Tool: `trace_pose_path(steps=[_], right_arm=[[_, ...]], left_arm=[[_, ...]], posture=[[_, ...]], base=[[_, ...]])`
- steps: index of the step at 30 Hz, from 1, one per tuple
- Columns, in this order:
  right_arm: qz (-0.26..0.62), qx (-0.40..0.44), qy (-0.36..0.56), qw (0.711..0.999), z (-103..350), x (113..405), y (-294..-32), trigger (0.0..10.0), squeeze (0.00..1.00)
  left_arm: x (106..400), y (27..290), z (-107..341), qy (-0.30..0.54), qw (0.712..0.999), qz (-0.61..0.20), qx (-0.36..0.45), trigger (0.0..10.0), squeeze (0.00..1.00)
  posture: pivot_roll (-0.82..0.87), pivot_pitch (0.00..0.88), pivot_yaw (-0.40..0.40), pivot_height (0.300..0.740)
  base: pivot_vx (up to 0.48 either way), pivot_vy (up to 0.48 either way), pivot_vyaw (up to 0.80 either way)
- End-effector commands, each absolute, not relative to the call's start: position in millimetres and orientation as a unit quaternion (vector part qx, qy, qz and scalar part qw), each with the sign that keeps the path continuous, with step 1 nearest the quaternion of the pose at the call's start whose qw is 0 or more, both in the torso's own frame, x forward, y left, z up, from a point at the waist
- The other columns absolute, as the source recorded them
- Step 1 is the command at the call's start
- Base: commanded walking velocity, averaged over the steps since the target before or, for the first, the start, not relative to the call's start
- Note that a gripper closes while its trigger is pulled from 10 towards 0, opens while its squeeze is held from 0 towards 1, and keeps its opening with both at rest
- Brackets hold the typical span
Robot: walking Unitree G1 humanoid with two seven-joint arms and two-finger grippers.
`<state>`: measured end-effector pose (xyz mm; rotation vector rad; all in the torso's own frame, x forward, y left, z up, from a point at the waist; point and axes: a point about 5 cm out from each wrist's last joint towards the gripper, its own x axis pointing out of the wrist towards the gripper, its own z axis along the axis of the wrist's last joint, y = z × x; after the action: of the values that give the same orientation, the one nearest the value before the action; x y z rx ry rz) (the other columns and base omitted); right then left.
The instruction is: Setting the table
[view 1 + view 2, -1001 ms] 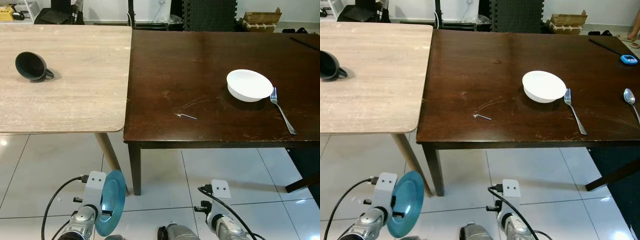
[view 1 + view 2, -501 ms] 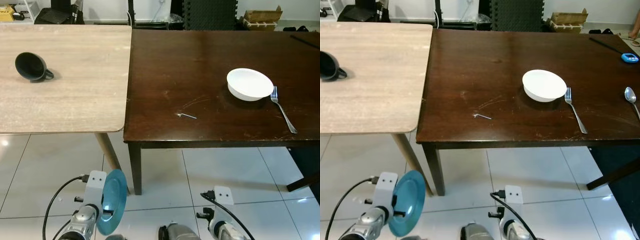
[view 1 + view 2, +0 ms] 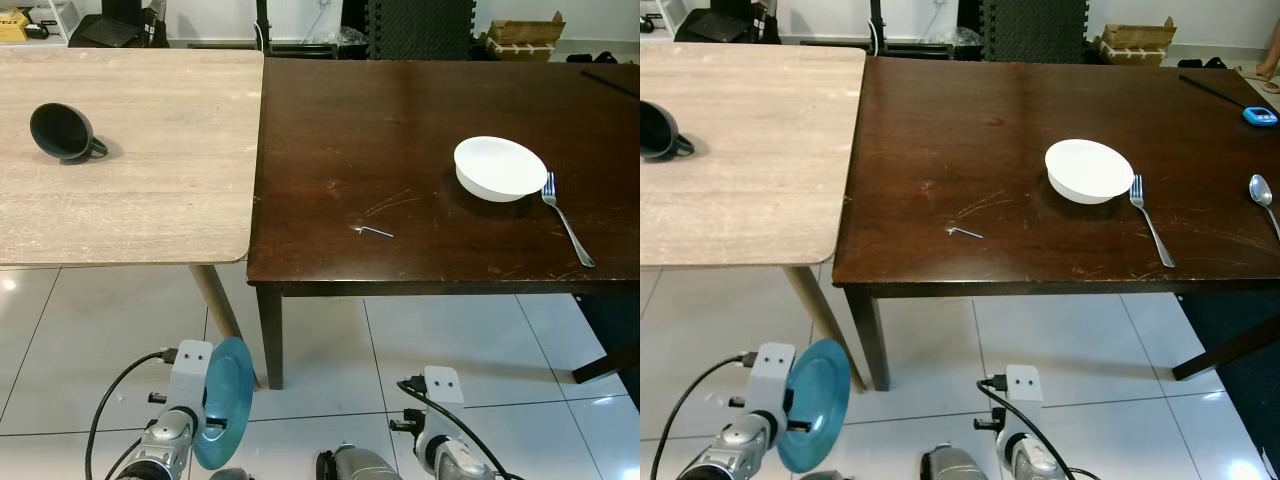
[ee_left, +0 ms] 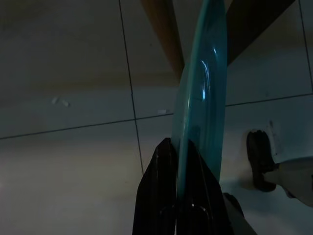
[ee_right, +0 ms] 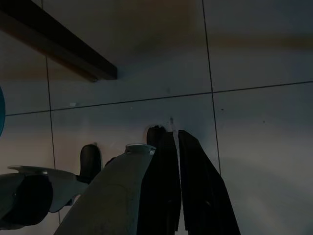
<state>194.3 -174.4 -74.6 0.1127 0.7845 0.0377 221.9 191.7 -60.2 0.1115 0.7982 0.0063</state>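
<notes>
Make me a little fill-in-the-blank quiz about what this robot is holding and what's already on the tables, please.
1. The left gripper grips a teal ____ on edge between its fingers.
2. On the dark table, a fork lies just right of the white ____.
3. The black mug lies on its side on the ____ wooden table.
4. The right gripper hangs low over the ____ floor, holding nothing.

Missing words: plate; bowl; light; tiled

Teal plate [image 3: 222, 404] on edge, gripped.
</notes>
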Motion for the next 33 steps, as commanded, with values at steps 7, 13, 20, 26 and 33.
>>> trace_pose_path(steps=[7, 13, 20, 26, 33], right_arm=[[0.006, 0.046, 0.398, 0.916, -79.8, 183.6, -180.6, 10.0, 0.00], [0.003, 0.045, 0.402, 0.915, -81.2, 179.9, -183.0, 10.0, 0.00], [0.000, 0.043, 0.402, 0.915, -81.2, 179.4, -185.2, 10.0, 0.00], [-0.001, 0.039, 0.403, 0.914, -81.1, 179.3, -186.5, 10.0, 0.00], [0.001, 0.039, 0.403, 0.914, -81.2, 179.5, -186.0, 10.0, 0.00]], left_arm=[[217.1, 191.7, -63.2, 0.394, 0.918, 0.012, 0.048, 10.0, 0.00], [220.5, 191.8, -61.2, 0.390, 0.919, 0.012, 0.053, 10.0, 0.00], [220.6, 192.5, -61.1, 0.390, 0.919, 0.011, 0.057, 10.0, 0.00], [220.4, 191.7, -61.3, 0.390, 0.919, 0.010, 0.057, 10.0, 0.00], [220.3, 192.0, -61.3, 0.390, 0.919, 0.011, 0.057, 10.0, 0.00]], posture=[[0.05, 0.053, 0.021, 0.740], [0.05, 0.043, 0.026, 0.740], [0.04, 0.037, 0.029, 0.740], [0.04, 0.034, 0.024, 0.740], [0.04, 0.033, 0.025, 0.740]], base=[[0.000, 0.000, 0.00], [0.000, 0.000, 0.00], [0.000, 0.000, 0.00], [0.000, 0.000, 0.00], [0.000, 0.000, 0.00]])
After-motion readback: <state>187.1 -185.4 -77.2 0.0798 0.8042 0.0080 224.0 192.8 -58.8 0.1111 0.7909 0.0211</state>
